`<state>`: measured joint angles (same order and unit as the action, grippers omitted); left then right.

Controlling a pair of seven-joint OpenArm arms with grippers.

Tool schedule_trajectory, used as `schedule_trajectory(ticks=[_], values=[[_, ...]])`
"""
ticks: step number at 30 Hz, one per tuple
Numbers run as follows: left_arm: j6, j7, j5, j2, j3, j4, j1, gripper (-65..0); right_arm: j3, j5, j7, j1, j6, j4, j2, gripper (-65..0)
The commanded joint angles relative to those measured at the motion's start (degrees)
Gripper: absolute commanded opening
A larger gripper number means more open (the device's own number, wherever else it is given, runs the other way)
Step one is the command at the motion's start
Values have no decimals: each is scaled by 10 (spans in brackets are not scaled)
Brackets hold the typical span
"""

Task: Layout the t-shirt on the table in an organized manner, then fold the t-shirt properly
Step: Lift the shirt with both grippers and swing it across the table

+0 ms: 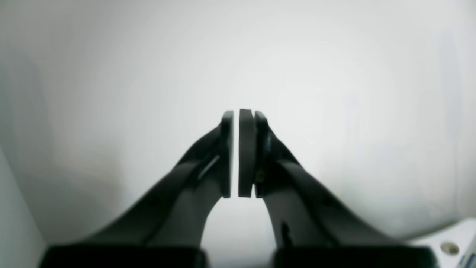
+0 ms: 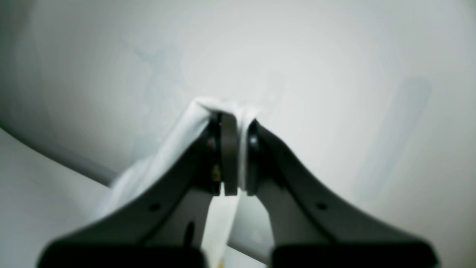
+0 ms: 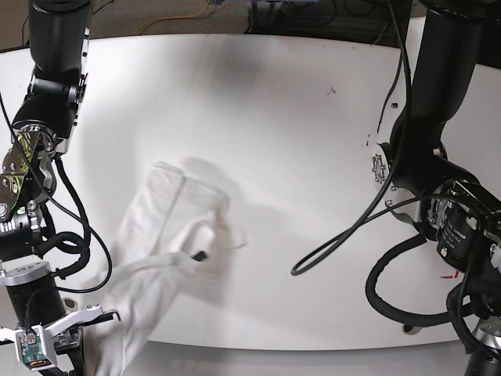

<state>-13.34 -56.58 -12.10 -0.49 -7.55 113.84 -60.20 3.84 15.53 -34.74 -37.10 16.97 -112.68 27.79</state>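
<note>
The white t-shirt [image 3: 149, 235] is held up in the air at the table's [image 3: 313, 157] front left, hanging from my right gripper. My right gripper [image 3: 200, 254] is at the garment's near end, shut on a fold of it. In the right wrist view the white t-shirt [image 2: 174, 145] is pinched between the jaws of the right gripper [image 2: 232, 119] and drapes over the left finger, above the table [image 2: 334, 74]. My left gripper [image 1: 241, 113] is shut with nothing in it, over bare table [image 1: 334, 74]. The print is not visible.
A black cable [image 3: 344, 235] loops over the tabletop from the arm on the right. A small dark mark [image 3: 331, 90] sits at the back right, and red marks [image 3: 450, 276] lie near the right arm's base. A round grommet hole [image 1: 449, 248] shows in the left wrist view.
</note>
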Motion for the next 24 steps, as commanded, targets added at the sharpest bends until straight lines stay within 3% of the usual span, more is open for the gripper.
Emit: schedule_trajectory(ticks=[1,7,15,24], values=[[0,6,-3,-1,-1,0,-22,-650,1,7,19,-18,-3,-5,5,-650],[0,6,-4,0,-1,-1,-12,-650,1,7,19,-14,-3,-5,2,-650],[-1,8,-5,0,-1,0,69,-650,-1,7,19,-6,-3,-5,2,-650],[-1,9,-6,-17,-23,2,131,-650,-55,7,19,-25,-4,-5,-13,-650]])
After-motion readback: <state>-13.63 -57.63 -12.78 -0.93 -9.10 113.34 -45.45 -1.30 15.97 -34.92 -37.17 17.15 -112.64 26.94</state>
